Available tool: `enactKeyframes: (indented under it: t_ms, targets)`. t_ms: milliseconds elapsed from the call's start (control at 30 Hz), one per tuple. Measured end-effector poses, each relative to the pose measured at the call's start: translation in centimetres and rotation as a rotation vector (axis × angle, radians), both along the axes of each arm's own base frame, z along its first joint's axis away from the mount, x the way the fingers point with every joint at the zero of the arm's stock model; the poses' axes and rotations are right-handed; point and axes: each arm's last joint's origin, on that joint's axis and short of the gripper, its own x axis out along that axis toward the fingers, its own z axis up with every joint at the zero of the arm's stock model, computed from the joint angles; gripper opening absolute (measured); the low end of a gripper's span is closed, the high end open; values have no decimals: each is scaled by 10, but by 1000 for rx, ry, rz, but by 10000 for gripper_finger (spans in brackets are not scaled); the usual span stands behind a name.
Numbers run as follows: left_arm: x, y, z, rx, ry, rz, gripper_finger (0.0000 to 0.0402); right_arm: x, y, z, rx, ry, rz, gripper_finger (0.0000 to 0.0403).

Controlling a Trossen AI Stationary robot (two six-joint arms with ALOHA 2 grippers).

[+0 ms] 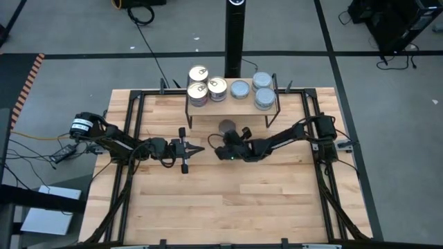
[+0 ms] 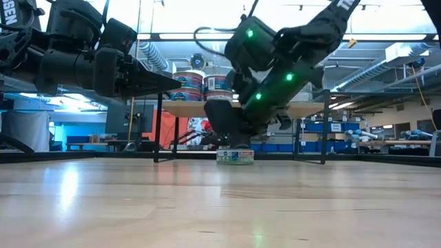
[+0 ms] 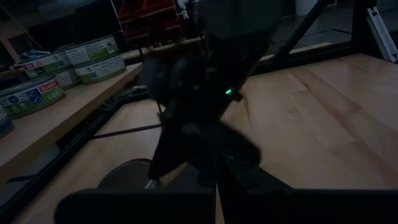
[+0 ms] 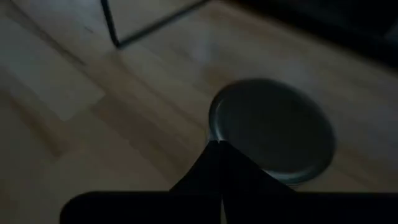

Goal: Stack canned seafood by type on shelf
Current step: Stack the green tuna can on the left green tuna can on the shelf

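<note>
Tins on the shelf, one left below

Gold-topped tins [image 1: 199, 72] stood left on the shelf [image 1: 232, 105], blue-grey tins [image 1: 262, 81] right; one plain tin [image 1: 226, 126] lay flat on the surface beneath.

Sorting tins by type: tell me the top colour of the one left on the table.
Plain blue-grey top on the tin, clearest in the high view.

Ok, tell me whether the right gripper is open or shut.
Shut: the right gripper fingertips meet in a point beside the grey-topped tin.

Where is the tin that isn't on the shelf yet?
In the high view, the lone tin sits on the tabletop just in front of the shelf, beside the right claw.
</note>
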Motion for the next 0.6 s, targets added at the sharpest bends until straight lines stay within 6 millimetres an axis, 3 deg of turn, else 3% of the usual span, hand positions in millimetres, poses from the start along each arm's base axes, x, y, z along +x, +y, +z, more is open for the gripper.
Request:
enactKeyframes:
  t_ms: [100,333,467,600]
  targets:
    - [0,0,0,-1,0,0,5,0,6,4,-71,-20,-40,2]
    - [0,0,0,-3,-2,0,5,-1,-18,4,-117,-13,-124,3]
    - [0,0,0,-3,-2,0,5,-1,-31,2,-32,4,-74,3]
    - [0,0,0,-3,0,0,5,-2,-31,-2,55,44,-6,3]
